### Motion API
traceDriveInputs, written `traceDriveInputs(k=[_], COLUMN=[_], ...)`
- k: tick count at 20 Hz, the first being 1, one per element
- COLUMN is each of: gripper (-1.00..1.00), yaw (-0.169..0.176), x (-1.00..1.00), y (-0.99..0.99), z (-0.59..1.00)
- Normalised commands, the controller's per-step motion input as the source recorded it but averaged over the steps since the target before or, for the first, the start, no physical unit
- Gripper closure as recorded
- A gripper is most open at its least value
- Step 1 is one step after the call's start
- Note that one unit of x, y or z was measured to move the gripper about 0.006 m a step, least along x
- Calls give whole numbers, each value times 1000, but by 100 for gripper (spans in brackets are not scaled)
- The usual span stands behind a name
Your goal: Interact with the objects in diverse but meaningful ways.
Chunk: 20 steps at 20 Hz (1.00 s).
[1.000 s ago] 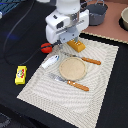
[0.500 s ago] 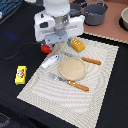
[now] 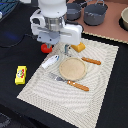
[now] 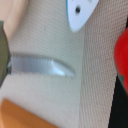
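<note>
1. My claw [image 3: 66, 49] hangs over the woven placemat [image 3: 102, 75], just at the plate's 11 o'clock. Its dark fingers show below my body, and the claw is spread.
2. The round tan plate [image 3: 73, 68] sits mid-mat. A wooden-handled piece [image 3: 91, 61] lies at its 2 o'clock, and a wooden-handled fork [image 3: 71, 83] at its 6 o'clock.
3. The white fish-like piece [image 3: 49, 62] lies at the plate's 9 o'clock, just beside it, on the mat.
4. The red tomato-like ball [image 3: 46, 48] rests at the plate's 10 o'clock, at the mat's edge, partly under my housing.
5. The orange block [image 3: 78, 47] peeks out at the plate's 12 o'clock, near my finger.
6. The yellow packet [image 3: 20, 75] lies off the mat on the dark table, at the plate's 9 o'clock, well apart.
7. Two grey pots [image 3: 95, 13] stand far back at 12 o'clock.
8. Wrist view: a serrated blade [image 4: 42, 66] and the white piece's tip [image 4: 80, 14] on the weave, and a red blur [image 4: 121, 52] at its edge.
</note>
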Motion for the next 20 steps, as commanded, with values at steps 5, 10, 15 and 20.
traceDriveInputs(k=[5,10,15,20], gripper=[-100,-100,-100,-100], yaw=[-97,-96,-78,-58], x=[-210,225,217,2], y=[-454,-46,35,-26], z=[0,0,-37,-207])
